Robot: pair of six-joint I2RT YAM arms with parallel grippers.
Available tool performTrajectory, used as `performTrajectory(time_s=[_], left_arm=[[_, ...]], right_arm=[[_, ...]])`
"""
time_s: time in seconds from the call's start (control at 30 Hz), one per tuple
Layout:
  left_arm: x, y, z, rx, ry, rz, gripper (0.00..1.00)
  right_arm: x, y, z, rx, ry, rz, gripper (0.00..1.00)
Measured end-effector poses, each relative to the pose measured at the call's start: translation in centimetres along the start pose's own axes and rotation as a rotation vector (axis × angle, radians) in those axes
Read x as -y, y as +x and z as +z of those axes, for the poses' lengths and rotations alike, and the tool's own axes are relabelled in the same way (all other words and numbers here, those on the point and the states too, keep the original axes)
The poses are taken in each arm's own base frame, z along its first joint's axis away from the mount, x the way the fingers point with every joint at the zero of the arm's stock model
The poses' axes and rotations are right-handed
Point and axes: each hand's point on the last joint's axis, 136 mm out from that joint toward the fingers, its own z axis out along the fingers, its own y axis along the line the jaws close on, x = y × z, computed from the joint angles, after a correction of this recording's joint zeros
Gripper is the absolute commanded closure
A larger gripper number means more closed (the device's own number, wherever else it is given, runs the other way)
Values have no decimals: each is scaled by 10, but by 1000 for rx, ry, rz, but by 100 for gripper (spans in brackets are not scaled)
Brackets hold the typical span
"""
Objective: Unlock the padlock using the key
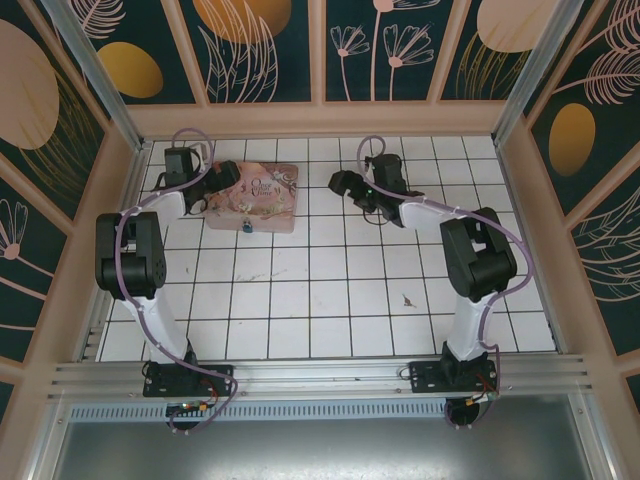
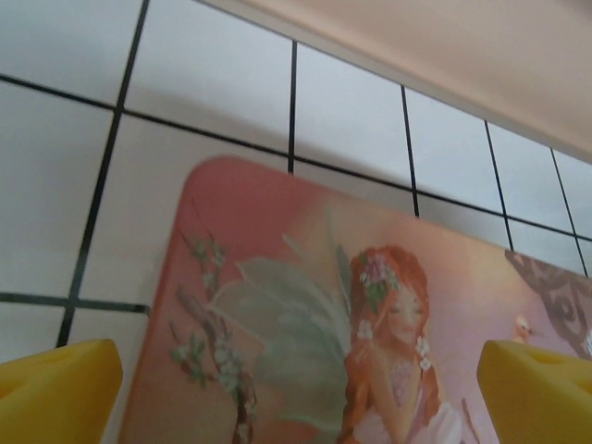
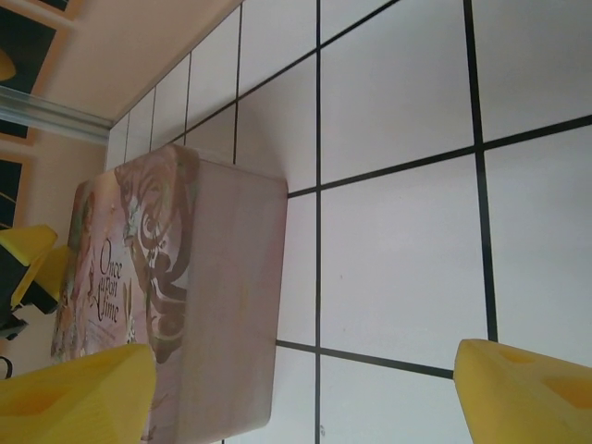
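top view: left gripper point(image 1: 222, 178) hangs over the left end of the tin point(image 1: 262, 195), jaws spread wide and holding nothing; its wrist view looks down on the fairy lid between two yellow fingertips point(image 2: 57, 381). right gripper point(image 1: 338, 183) hovers just right of the tin, apart from it, jaws likewise released and empty; in its wrist view the tin's side wall lies left of the gap, with bare tiled floor point(image 3: 398, 231) beneath. padlock point(image 1: 245, 229): a tiny bluish speck at the tin's near edge, apparently hanging from the clasp; too small to tell whether the shackle is closed. key point(image 1: 408, 298): not clearly visible; the small dark mark lying flat on a tile to the right, nearer the bases and well apart from both grippers, looks more like a stain. step in hand, as judged: neither thing is gripped yet, so key pick-up comes first. risks: (a) a thin key flat on hard tile may skate out from under closing fingers; (b) the padlock, if it hangs loose, may swing away from the key unless the other gripper steadies it; (c) a push on the tin could shift it and carry the padlock off line; (d) two arms working close over the tin could collide
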Motion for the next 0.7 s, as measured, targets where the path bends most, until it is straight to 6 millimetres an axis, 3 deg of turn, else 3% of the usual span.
performTrajectory(time_s=[0.3,0.57,0.7], left_arm=[[20,23,6,-28,67,-9,1],[75,61,1,-84,176,8,2],[99,84,-10,-107,228,3,1]], right_arm=[[-10,5,6,-1,-29,8,24],[-10,4,7,11,-41,5,24],[5,18,7,-7,-18,26,24]])
